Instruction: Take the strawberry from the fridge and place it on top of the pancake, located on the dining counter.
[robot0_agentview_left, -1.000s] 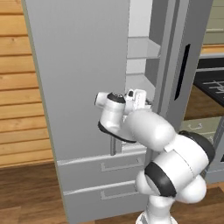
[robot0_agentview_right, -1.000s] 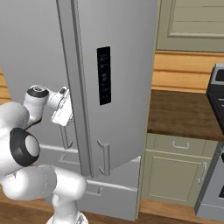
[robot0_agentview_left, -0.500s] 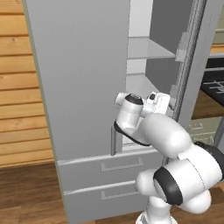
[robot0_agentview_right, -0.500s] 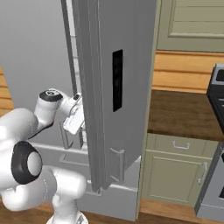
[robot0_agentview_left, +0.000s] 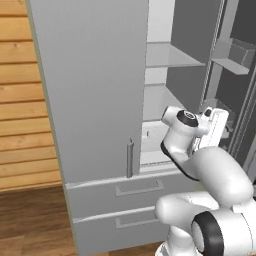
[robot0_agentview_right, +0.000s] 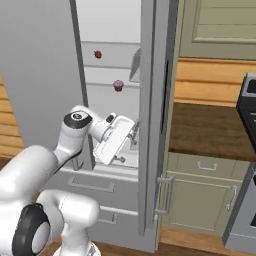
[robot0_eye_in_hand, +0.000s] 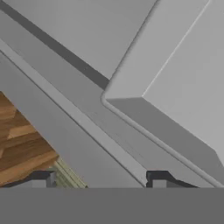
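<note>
From the left base view we look forward and slightly down from behind the arm's left side, close to the fridge (robot0_agentview_left: 95, 100), facing its closed left door and, past that door's edge, the white shelves (robot0_agentview_left: 165, 55). From the right base view we stand behind the arm's right side, facing the open right door (robot0_agentview_right: 152, 115) edge-on, with the same shelves (robot0_agentview_right: 112, 50) beyond it. Both share the fridge interior, its lower drawers and the arm. From the hand view we sit very near the fridge's grey panels, rolled steeply, with wooden floor (robot0_eye_in_hand: 22, 140) at the lower left.
</note>
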